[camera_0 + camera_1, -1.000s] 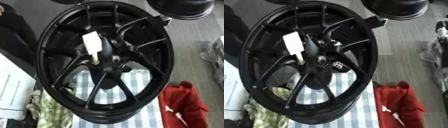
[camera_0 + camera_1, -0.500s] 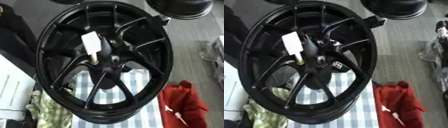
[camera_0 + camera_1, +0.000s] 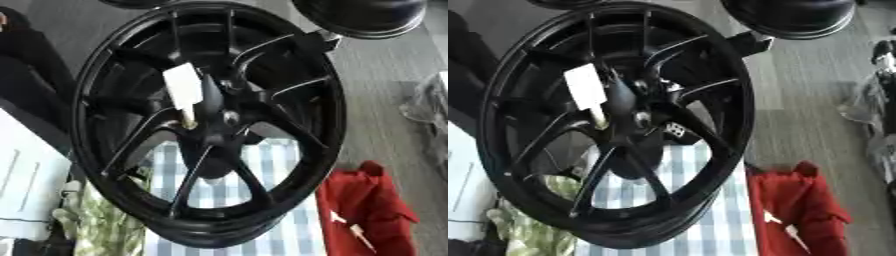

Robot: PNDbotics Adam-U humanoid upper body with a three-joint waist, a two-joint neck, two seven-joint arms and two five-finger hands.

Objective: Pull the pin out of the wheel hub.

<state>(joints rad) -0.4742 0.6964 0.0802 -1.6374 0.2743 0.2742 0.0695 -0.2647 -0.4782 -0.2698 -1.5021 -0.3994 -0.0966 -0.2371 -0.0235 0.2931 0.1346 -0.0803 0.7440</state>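
**Wheel lying untouched, pin waiting in the hub**

Almost nothing is changing across the last second; the black wheel (image 3: 210, 125) is lying face up at the same tilt as a second ago, filling the middle of both views, and its hub (image 3: 217, 116) is facing the camera just as before. The white tag (image 3: 184, 92) is hanging in the same spot just left of the hub, with a small pale stub (image 3: 187, 120) showing below it; this is probably the pin, though the view is too soft to be sure whether tag and stub are one piece. It is sitting against the hub exactly as in the earlier pictures, so by my judgement the pull is not yet beginning.

Neither robot hand is appearing in either view, so the state of the fingers cannot be told; nothing is touching the wheel or the tag.

Around the wheel, the blue-checked cloth (image 3: 262, 200) is lying under its lower rim on the counter, the red bag (image 3: 367, 205) is resting just to its right, and the green patterned cloth (image 3: 101, 225) is bunching at lower left; all are keeping their earlier places; the only difference from the earlier frames is a very slight shift of the whole picture, which I am reading as the camera moving and not the things.
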